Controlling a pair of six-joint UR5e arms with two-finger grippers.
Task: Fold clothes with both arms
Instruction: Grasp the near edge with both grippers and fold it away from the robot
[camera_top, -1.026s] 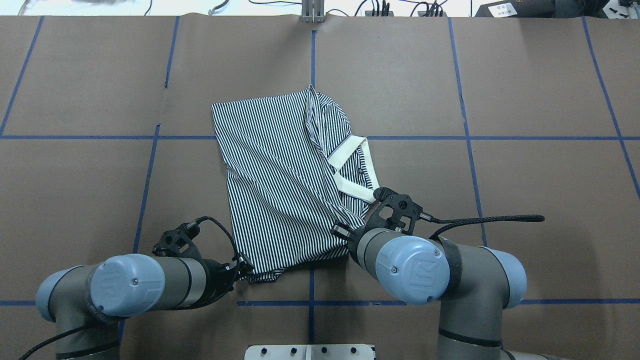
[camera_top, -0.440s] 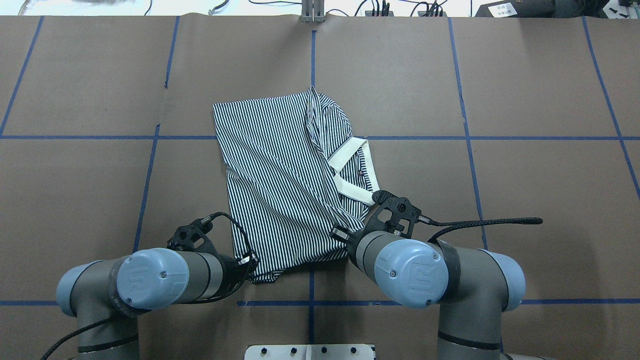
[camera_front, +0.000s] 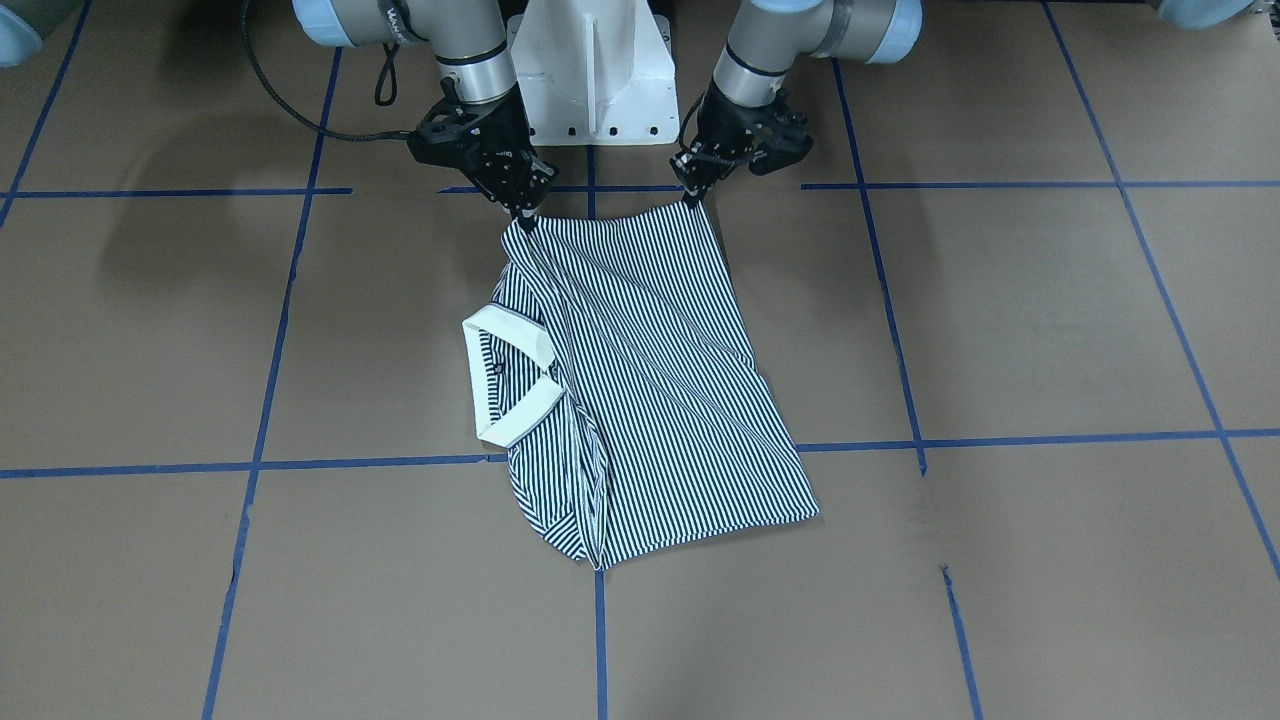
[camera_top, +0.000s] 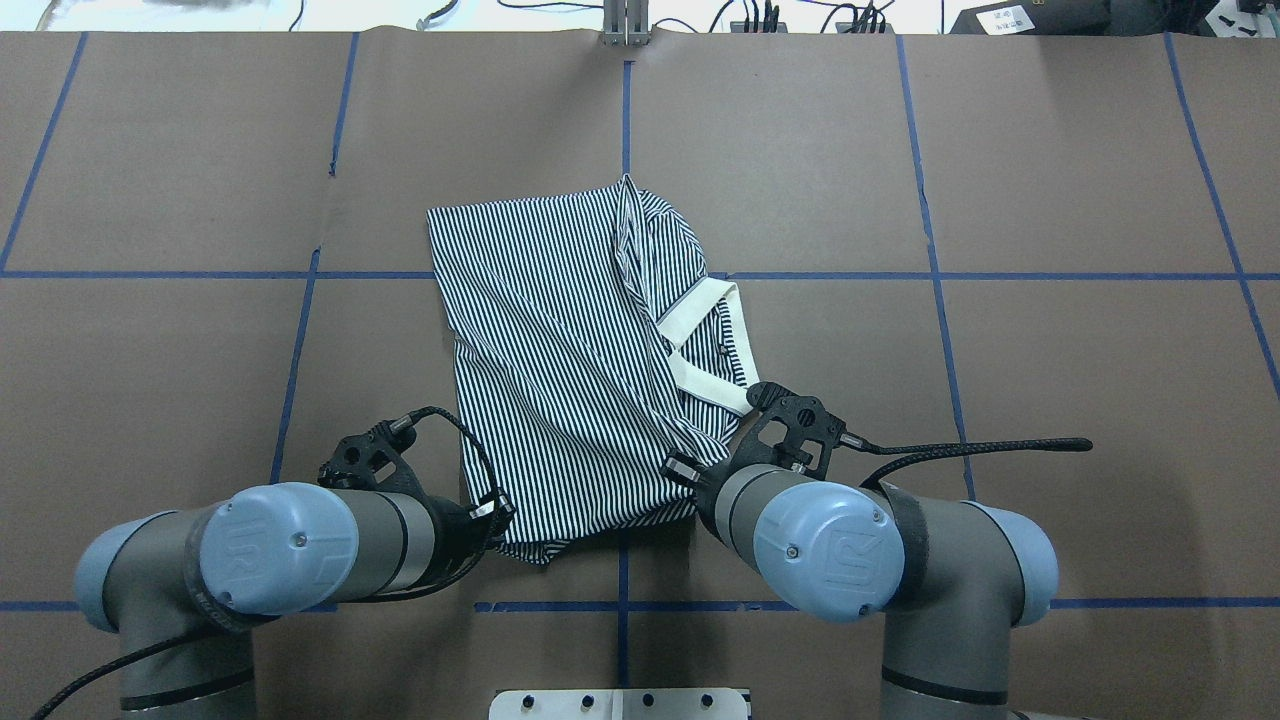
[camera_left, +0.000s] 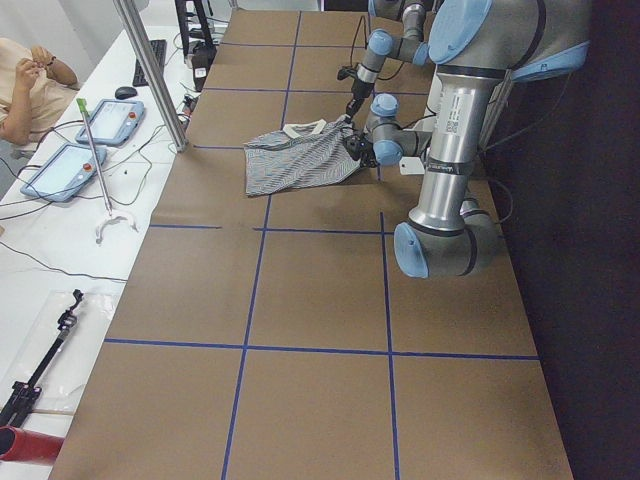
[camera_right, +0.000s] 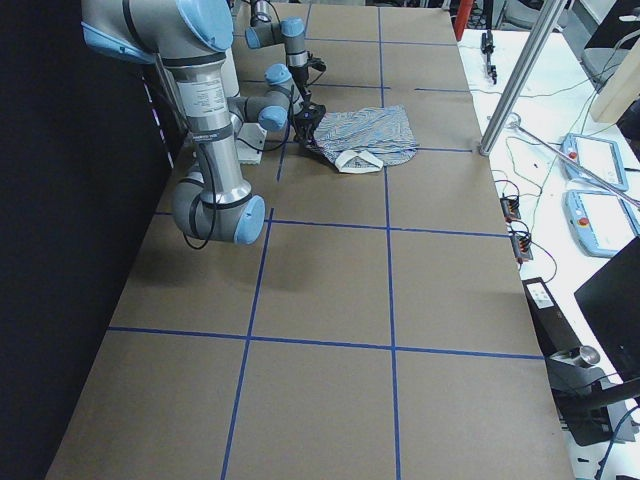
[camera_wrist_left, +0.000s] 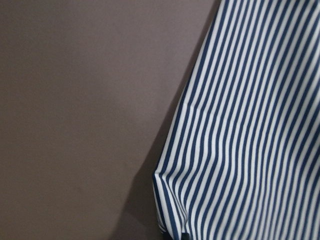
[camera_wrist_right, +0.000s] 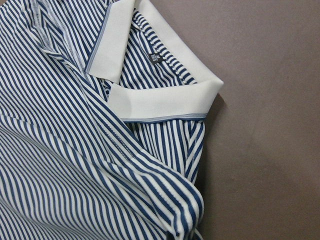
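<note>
The navy-and-white striped polo shirt (camera_top: 560, 380) lies partly folded in the middle of the brown table, its cream collar (camera_top: 700, 340) on the right side. In the front-facing view the shirt (camera_front: 650, 380) runs from the arms toward the camera. My left gripper (camera_front: 690, 197) is shut on the shirt's near corner on that view's right, and it also shows in the overhead view (camera_top: 497, 512). My right gripper (camera_front: 522, 213) is shut on the other near corner, next to the collar (camera_front: 510, 335). The right wrist view shows the collar (camera_wrist_right: 165, 100) close up; the left wrist view shows striped cloth (camera_wrist_left: 250, 125).
The white pedestal base (camera_front: 590, 80) stands just behind both grippers. Blue tape lines (camera_top: 930, 275) grid the table. The right arm's black cable (camera_top: 980, 445) hangs out to the right. A metal post (camera_top: 625, 25) stands at the far edge. An operator (camera_left: 25, 85) sits beside the table.
My left arm swung right, then back a little, and its gripper ended slightly farther right. The shirt's near left corner shifted with it. The right arm barely moved.
</note>
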